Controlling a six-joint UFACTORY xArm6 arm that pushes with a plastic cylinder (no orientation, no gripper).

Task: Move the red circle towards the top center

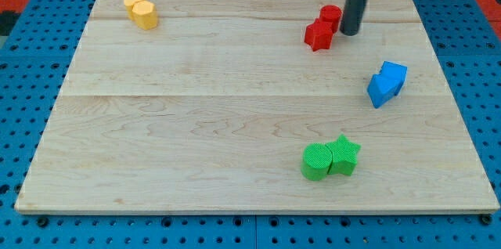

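- Rod, straight and dark, comes down from the view's top edge right of centre; my tip rests on the tabletop in the upper right part of the board.
- Fingers: this arm carries none, only the rod, so nothing is gripped or held; my tip merely stands against the red blocks.
- Red circle, a short cylinder, sits just to the view's left of my tip, touching it or nearly so; I cannot tell whether a gap remains.
- That red circle lies near the view's top, right of the board's centre line.
- Second red block, with a notched, star-like outline, stands just below and left of the red circle, touching it.
- Two yellow blocks, one a hexagon and one rounded, are pressed together near the top left corner, well apart from my tip.
- Two blue blocks, angular in outline, sit together at the view's right, below my tip and apart from it.
- Green circle and green star touch each other near the view's bottom, right of centre.
- Wooden tabletop rests on a blue perforated surface.
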